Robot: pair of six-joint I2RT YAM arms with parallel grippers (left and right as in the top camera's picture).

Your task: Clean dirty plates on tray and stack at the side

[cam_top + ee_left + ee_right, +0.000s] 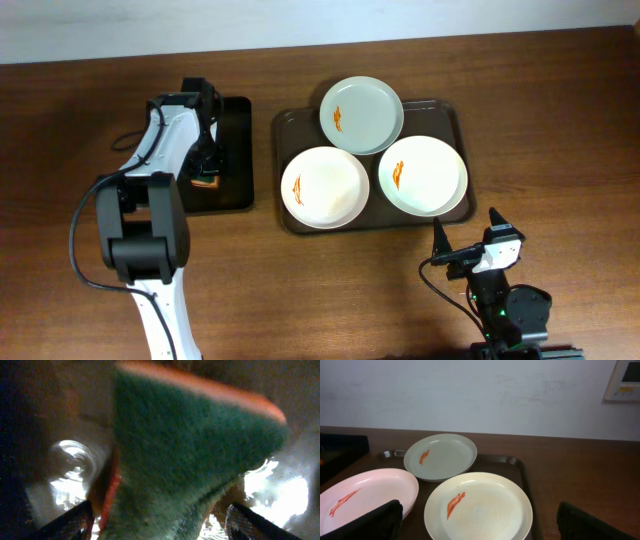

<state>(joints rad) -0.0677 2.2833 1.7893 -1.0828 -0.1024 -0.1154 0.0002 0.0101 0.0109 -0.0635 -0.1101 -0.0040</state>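
Three plates lie on the dark brown tray (pixel 283 122), each with an orange smear: a pale-green one (pixel 361 115) at the back, a white one (pixel 324 187) front left, another (pixel 423 175) front right. My left gripper (pixel 207 165) hangs over a green and orange sponge (pixel 190 445). Its fingers (pixel 70 522) stand wide on either side of the sponge, with a bright gap at the right finger. My right gripper (pixel 465 228) is open near the table's front edge, short of the tray. In its view the front-right plate (pixel 477 506) lies between the fingers (pixel 380 520).
A smaller black tray (pixel 235 150) lies left of the brown tray, under the sponge and the left gripper. The left arm (pixel 150 230) reaches across the table's left side. Bare wood shows right of the brown tray.
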